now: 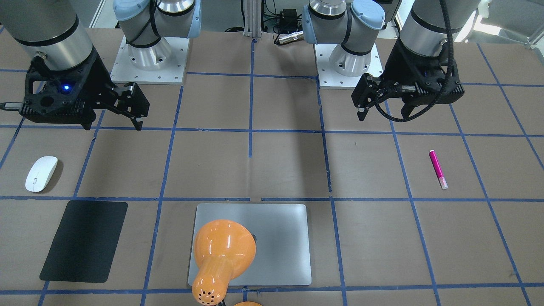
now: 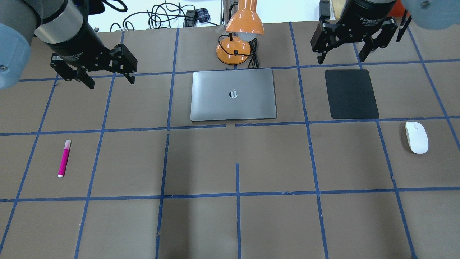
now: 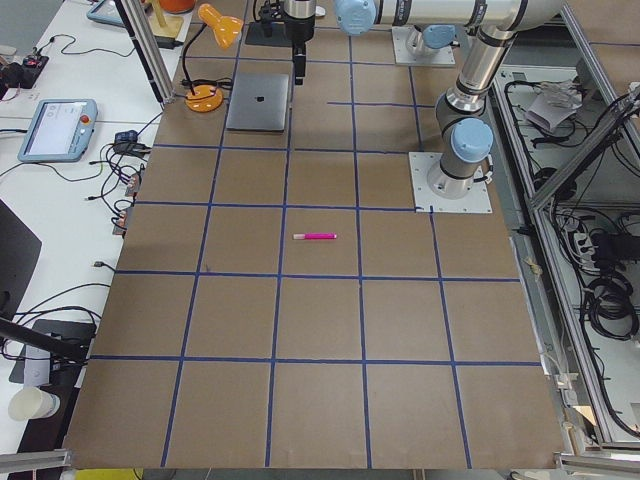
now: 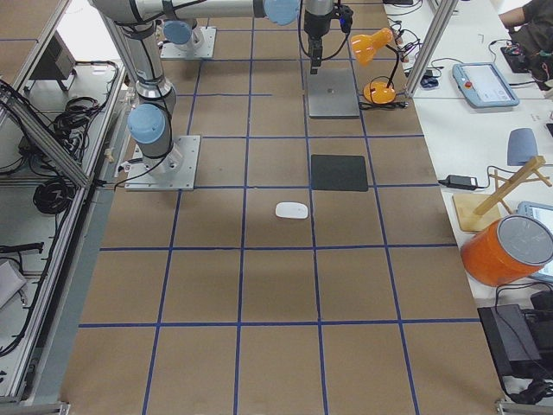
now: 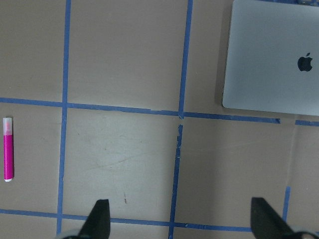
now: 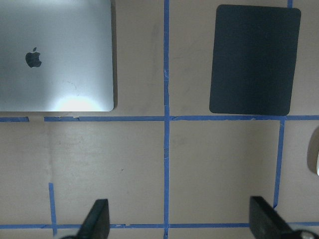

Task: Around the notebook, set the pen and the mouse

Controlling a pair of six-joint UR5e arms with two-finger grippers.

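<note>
Apple logo on the notebook (image 2: 215, 104); white "2F Adaptive" print on the right gripper (image 2: 341, 59)

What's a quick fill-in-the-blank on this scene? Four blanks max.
1. The pen lies on the robot's ____ side of the table, well apart from the notebook.
2. The mouse lies on bare table near the ____ mat.
3. The left gripper and the right gripper both hang above the table, empty, with jaws ____.
4. The lamp by the notebook's far edge is ____ in colour.

Missing words: left; black; open; orange.
</note>
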